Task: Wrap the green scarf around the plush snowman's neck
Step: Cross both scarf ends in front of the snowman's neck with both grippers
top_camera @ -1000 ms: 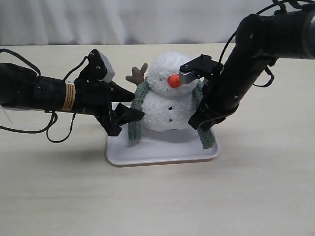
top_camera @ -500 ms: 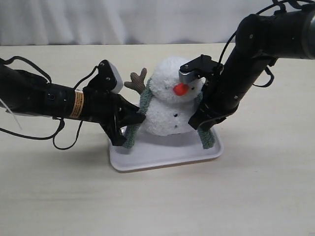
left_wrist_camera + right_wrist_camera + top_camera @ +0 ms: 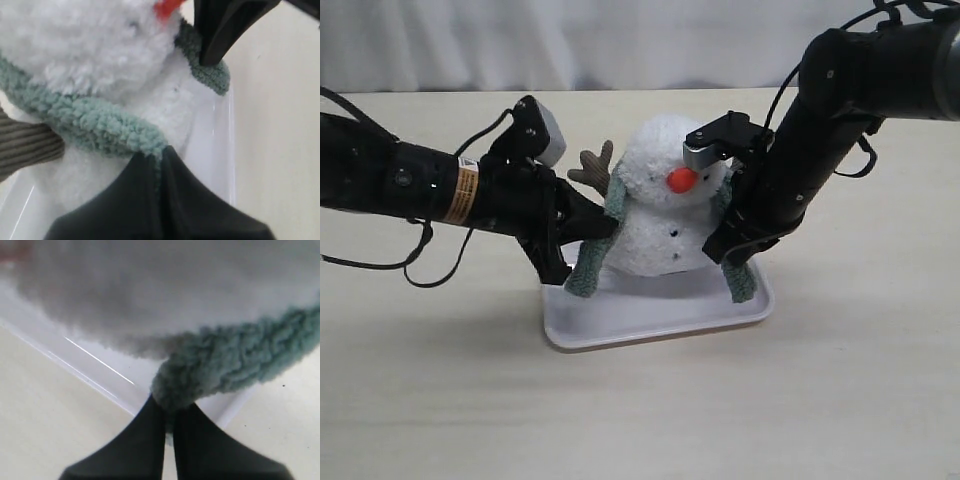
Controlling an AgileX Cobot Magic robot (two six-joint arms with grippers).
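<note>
The plush snowman [image 3: 665, 205] stands on a white tray [image 3: 650, 318], orange nose toward the camera and leaning slightly. The green scarf [image 3: 588, 262] runs behind its neck and hangs down both sides. My left gripper [image 3: 592, 228] is shut on the scarf's left part [image 3: 107, 125], pinching it by the snowman's body [image 3: 85, 45]. On the other side, my right gripper [image 3: 728, 247] is shut on the right part of the scarf [image 3: 235, 362], whose end [image 3: 742, 283] drops to the tray. One brown arm [image 3: 592, 163] sticks out above the left gripper.
The tray sits on a pale wooden table [image 3: 640, 410]. A white curtain [image 3: 570, 40] hangs behind the table's far edge. Black cables [image 3: 430, 265] loop under the left arm. The right arm's links [image 3: 820, 130] stand close beside the snowman's head.
My left gripper moved in to the scarf's left part and shut on it, then pulled slightly back left. Snowman and tray shifted and tilted a little. The right arm held still.
</note>
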